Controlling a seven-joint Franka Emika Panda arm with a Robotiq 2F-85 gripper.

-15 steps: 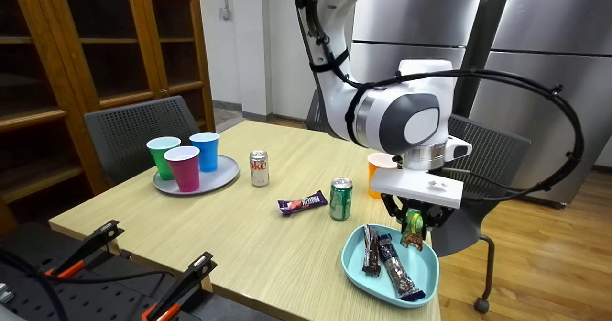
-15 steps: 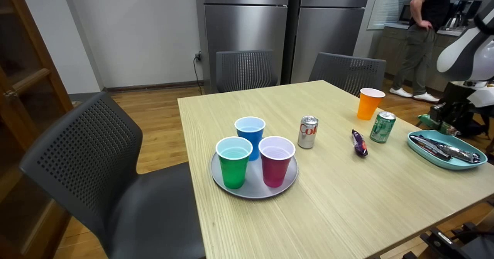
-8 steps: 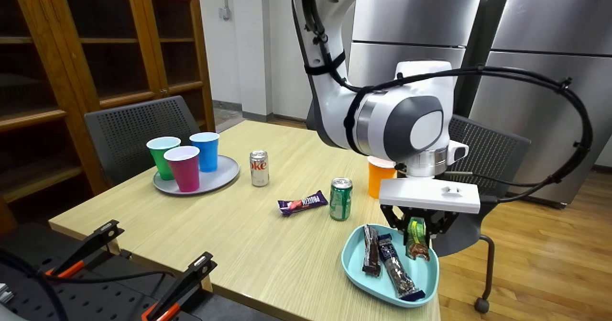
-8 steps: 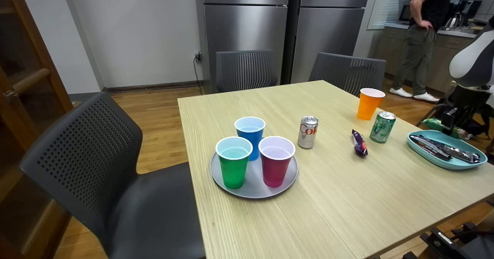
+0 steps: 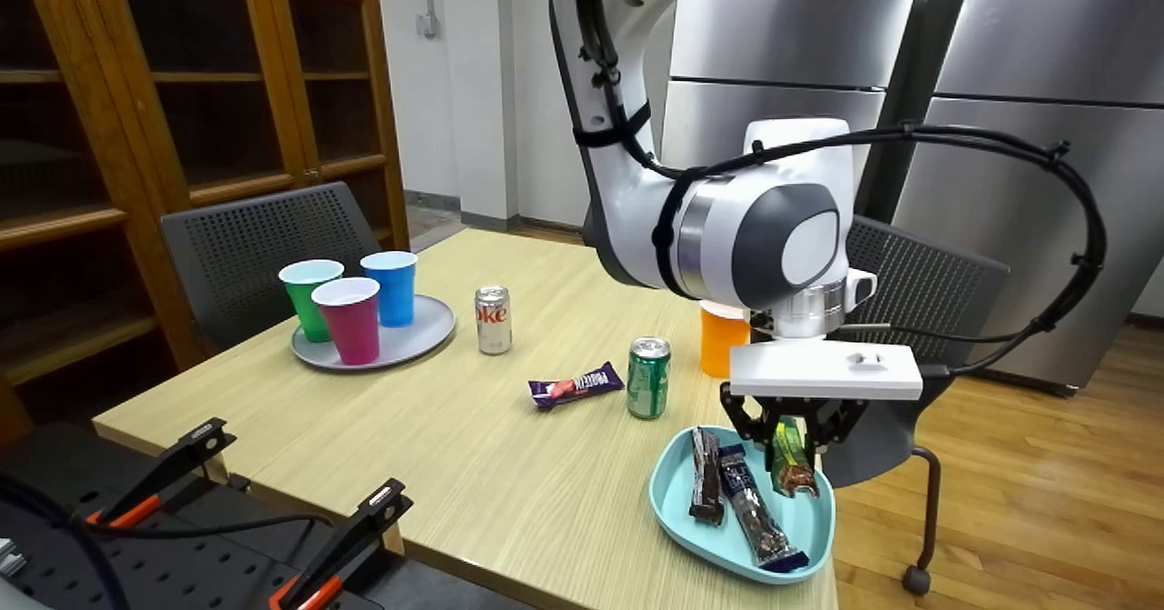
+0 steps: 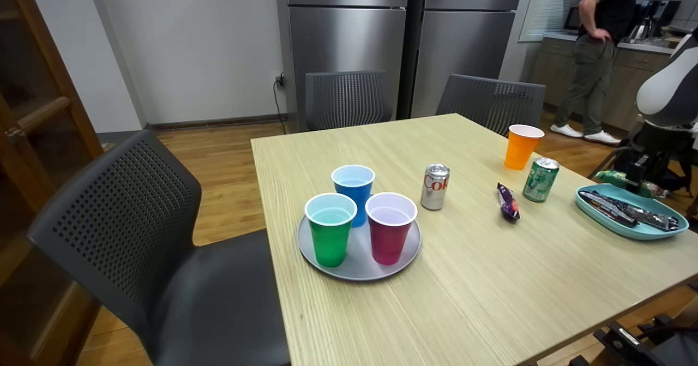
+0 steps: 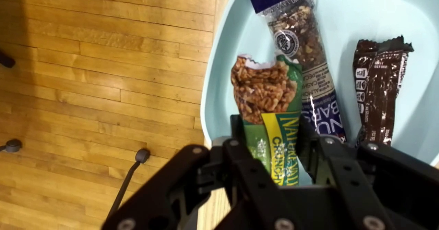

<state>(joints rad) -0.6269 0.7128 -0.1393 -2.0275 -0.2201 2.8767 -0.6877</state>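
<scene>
Moved lower and shifted slightly rightward in both exterior views since a second ago, carrying the Nature Valley Crunchy granola bar (image 7: 271, 120) in the tool (image 5: 793, 456) down closer to the light-blue tray (image 5: 805, 524), and exposing more of the orange cup (image 5: 724, 342) in an exterior view.

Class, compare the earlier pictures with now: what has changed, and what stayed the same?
In both exterior views, the gripper has moved lower and slightly right, carrying the green granola bar it already held; nothing was let go. The blue tray, brown bar, nut bar, green can and purple bar stayed put.
</scene>
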